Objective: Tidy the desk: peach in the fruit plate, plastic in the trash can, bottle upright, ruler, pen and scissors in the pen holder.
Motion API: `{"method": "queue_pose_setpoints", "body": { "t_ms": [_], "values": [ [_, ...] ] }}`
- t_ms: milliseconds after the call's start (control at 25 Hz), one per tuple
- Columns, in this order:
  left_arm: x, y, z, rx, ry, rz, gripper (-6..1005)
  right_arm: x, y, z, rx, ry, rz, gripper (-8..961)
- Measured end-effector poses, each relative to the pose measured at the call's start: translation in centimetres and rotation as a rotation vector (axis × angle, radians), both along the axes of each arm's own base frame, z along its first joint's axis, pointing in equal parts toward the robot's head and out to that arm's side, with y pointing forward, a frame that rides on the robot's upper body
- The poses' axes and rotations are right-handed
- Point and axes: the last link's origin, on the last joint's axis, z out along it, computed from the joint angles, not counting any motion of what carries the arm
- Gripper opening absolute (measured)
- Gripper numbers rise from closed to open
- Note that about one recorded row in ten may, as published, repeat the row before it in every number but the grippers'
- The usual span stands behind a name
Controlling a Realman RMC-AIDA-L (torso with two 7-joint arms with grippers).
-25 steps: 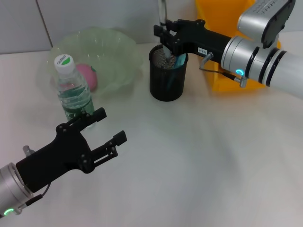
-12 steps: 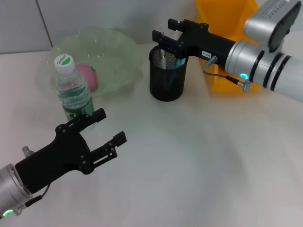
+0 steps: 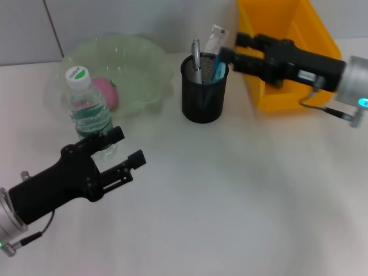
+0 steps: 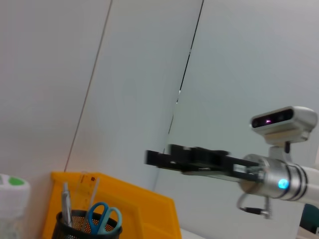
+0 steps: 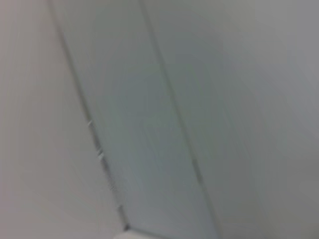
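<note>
The black mesh pen holder (image 3: 202, 92) stands at the back centre with a pen (image 3: 196, 53), a clear ruler (image 3: 216, 39) and blue-handled scissors (image 3: 218, 71) inside; it shows again as the pen holder (image 4: 83, 227) in the left wrist view. My right gripper (image 3: 234, 49) hovers open and empty just right of the holder, in front of the yellow trash can (image 3: 287, 86). A pink peach (image 3: 107, 92) lies in the green fruit plate (image 3: 138, 57). The bottle (image 3: 88, 112) stands upright. Below it, my left gripper (image 3: 127, 148) is open and empty. The bottle is plastic.
The left wrist view also shows the yellow bin (image 4: 142, 214) behind the holder, the right arm (image 4: 199, 160) above it and the bottle cap (image 4: 12, 186). The right wrist view shows only the wall. Bare white desk spreads across the front and right.
My right gripper has let go of the pen, which now stands in the holder, and has pulled back to the right. My left arm has drifted slightly left.
</note>
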Motion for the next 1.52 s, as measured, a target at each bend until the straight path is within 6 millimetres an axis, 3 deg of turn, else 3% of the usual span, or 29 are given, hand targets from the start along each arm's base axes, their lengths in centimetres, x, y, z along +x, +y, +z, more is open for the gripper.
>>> {"method": "queue_pose_setpoints", "body": {
  "t_ms": [320, 520, 920, 1080, 1240, 1520],
  "values": [
    [-0.1, 1.2, 1.8, -0.092, 0.008, 0.016, 777, 1.7, -3.1, 4.1, -0.282, -0.114, 0.026, 758],
    [0.4, 2.1, 2.5, -0.147, 0.058, -0.014, 777, 1.9, -3.7, 4.8, -0.400, -0.190, 0.035, 758],
    [2.9, 4.6, 3.1, -0.321, 0.228, -0.091, 789, 2.0, -4.2, 4.0, -0.491, -0.272, 0.056, 758],
    [3.2, 4.8, 3.5, -0.342, 0.246, -0.109, 793, 1.5, -4.3, 3.0, -0.492, -0.263, 0.081, 758],
    [3.3, 4.9, 3.7, -0.352, 0.253, -0.119, 793, 0.5, -4.1, 0.8, -0.506, -0.272, 0.109, 758],
    [3.2, 4.8, 3.7, -0.356, 0.260, -0.121, 793, 0.1, -3.9, 0.1, -0.511, -0.273, 0.118, 758]
  ]
}}
